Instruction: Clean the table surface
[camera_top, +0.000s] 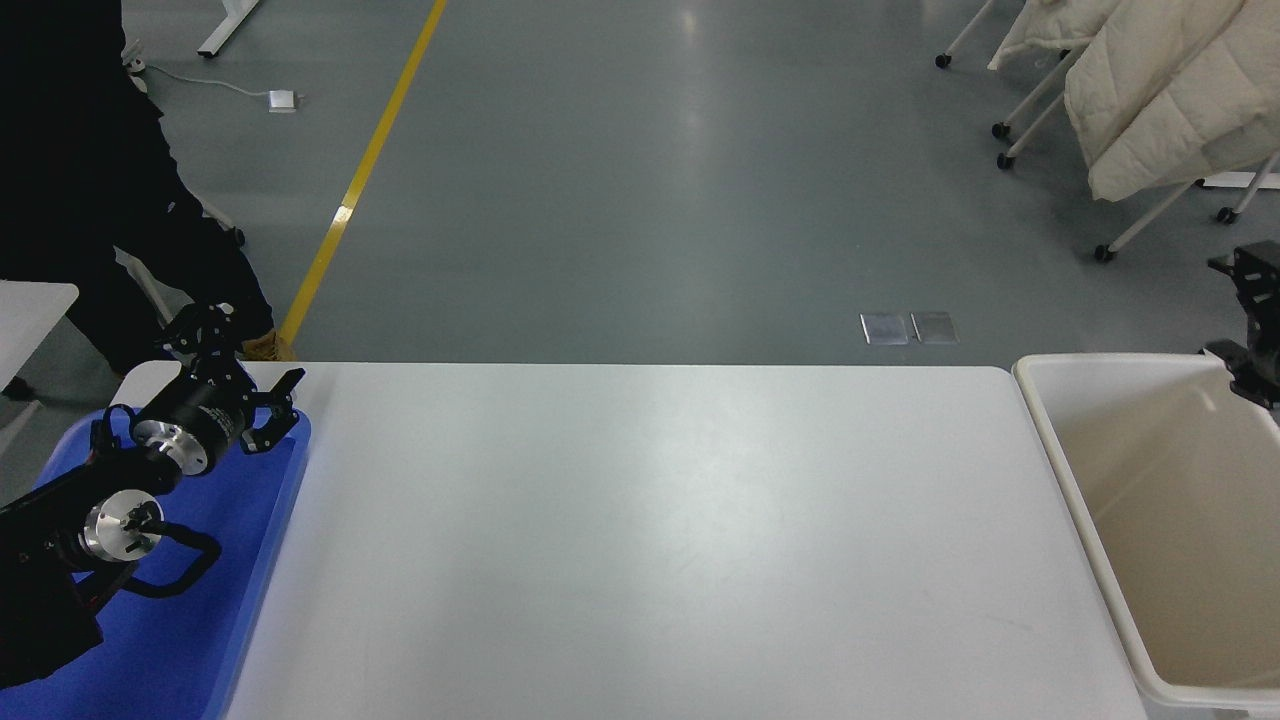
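Note:
The white table surface (650, 540) fills the middle of the head view, and I see nothing lying on it. My right gripper (1232, 312) hangs at the picture's right edge, above the far right corner of the cream bin (1062, 470). Its jaws stand open with nothing between them, and most of that arm is cut off by the frame. My left gripper (248, 358) is parked at the lower left, above the far end of the blue tray (235, 600), open and holding nothing.
A person in dark clothes (90, 170) stands at the table's far left corner, just behind my left gripper. Rolling racks with white quilted covers (1150, 90) stand on the grey floor at the top right. A second white table's edge (30, 310) shows at the left.

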